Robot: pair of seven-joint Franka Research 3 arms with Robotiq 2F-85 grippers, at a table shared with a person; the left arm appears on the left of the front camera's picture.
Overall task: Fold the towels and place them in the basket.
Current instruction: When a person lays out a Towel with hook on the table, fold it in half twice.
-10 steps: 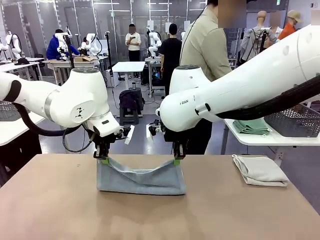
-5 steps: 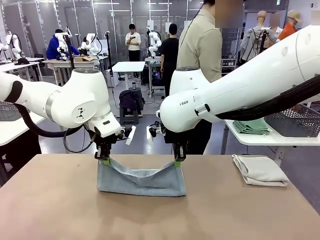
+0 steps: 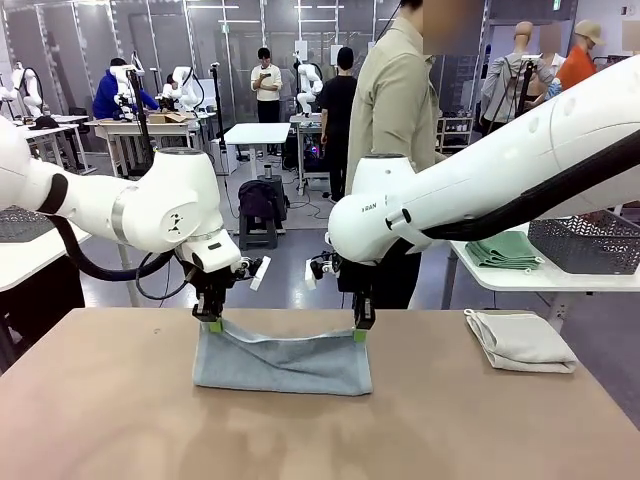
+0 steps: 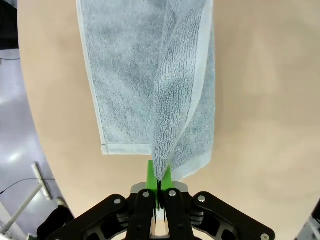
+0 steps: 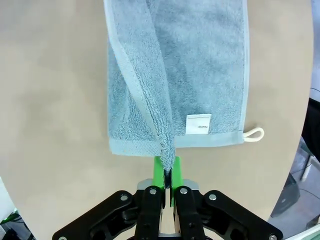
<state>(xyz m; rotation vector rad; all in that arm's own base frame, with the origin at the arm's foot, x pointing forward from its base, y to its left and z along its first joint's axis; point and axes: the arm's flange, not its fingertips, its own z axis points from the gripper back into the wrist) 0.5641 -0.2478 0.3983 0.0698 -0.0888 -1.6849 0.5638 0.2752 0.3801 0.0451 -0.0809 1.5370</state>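
Note:
A light blue towel [image 3: 282, 362] lies folded over on the tan table [image 3: 120, 420], its upper layer lifted at the two far corners. My left gripper [image 3: 213, 323] is shut on the left corner and my right gripper [image 3: 359, 333] is shut on the right corner. In the left wrist view the green pads [image 4: 151, 171] pinch the towel [image 4: 150, 75] edge. In the right wrist view the pads [image 5: 159, 170] pinch the towel [image 5: 200, 65], with its white label and loop beside them. A cream-white towel [image 3: 520, 340] lies folded at the table's right. A dark wire basket [image 3: 590, 242] stands on a white side table at the right.
A pale green towel [image 3: 508, 250] lies folded next to the basket on the side table. A person [image 3: 395, 110] in a beige shirt stands just beyond the table's far edge, behind my right arm. The near half of the table is bare.
Both grippers have moved slightly toward the far edge and lower, drawing the towel's upper edge flatter; its sag between the grippers is shallower. The person has stepped left.

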